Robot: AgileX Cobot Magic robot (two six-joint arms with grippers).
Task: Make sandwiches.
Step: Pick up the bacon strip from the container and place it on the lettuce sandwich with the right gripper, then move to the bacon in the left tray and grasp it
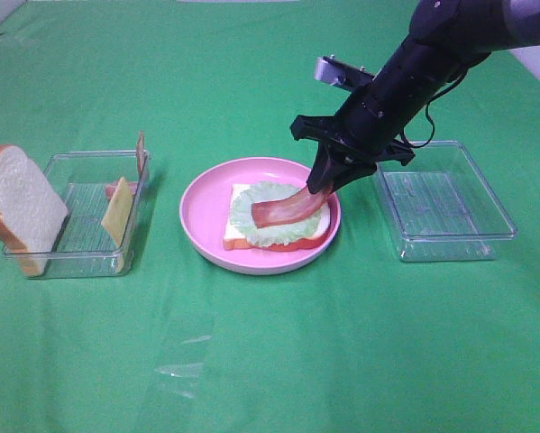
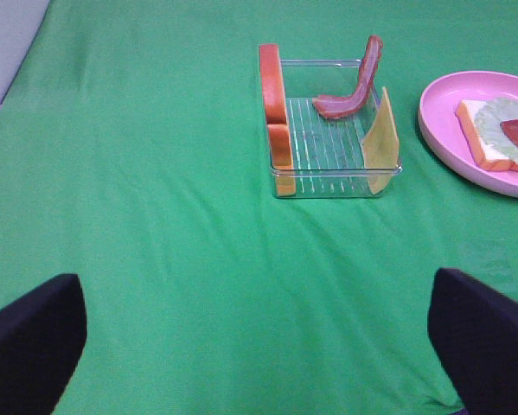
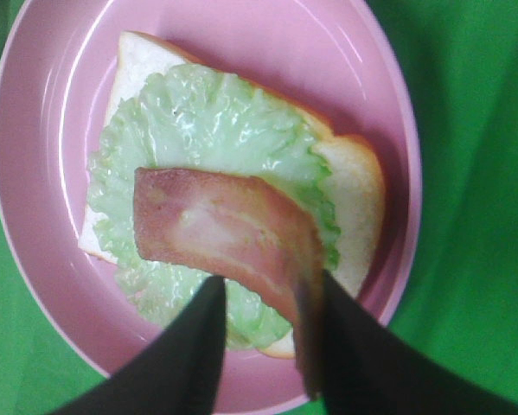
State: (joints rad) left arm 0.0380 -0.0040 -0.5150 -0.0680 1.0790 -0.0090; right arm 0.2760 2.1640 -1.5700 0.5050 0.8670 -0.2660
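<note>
Over the round pink plastic plate (image 1: 202,194) at the middle of the green cloth (image 1: 270,370), the right arm's black gripper (image 1: 329,185) is hanging nose-down, and look at that: one end of a reddish-brown toy bacon strip (image 1: 283,211) is rising up between its fingers (image 3: 362,363) while the other end is lying on the pale green ruffled lettuce leaf (image 1: 256,225). Seen from the wrist, those fingers are standing partly apart, the strip leaning against one and lettuce showing beside the other. Whether they are actually pinching it, I cannot tell. The lettuce is sitting on a white toy bread slice with an orange-brown crust (image 1: 240,193), so the open sandwich (image 3: 241,173) is lying flat on the plate.

On the left, a clear ribbed plastic box (image 1: 80,260) is standing near the plate, holding spare crusted bread slices (image 1: 22,203) propped upright at its outer end. A yellow cheese slice (image 1: 118,215) is leaning on the wall nearest the plate, and a second bacon strip (image 2: 354,91) is curling up in the far corner. The left gripper (image 2: 254,290) is hovering over the cloth short of that box, its black fingers (image 2: 34,337) spread wide and gripping nothing. On the plate's other side, a shallow clear plastic tray (image 1: 499,225) is sitting just beside it.
</note>
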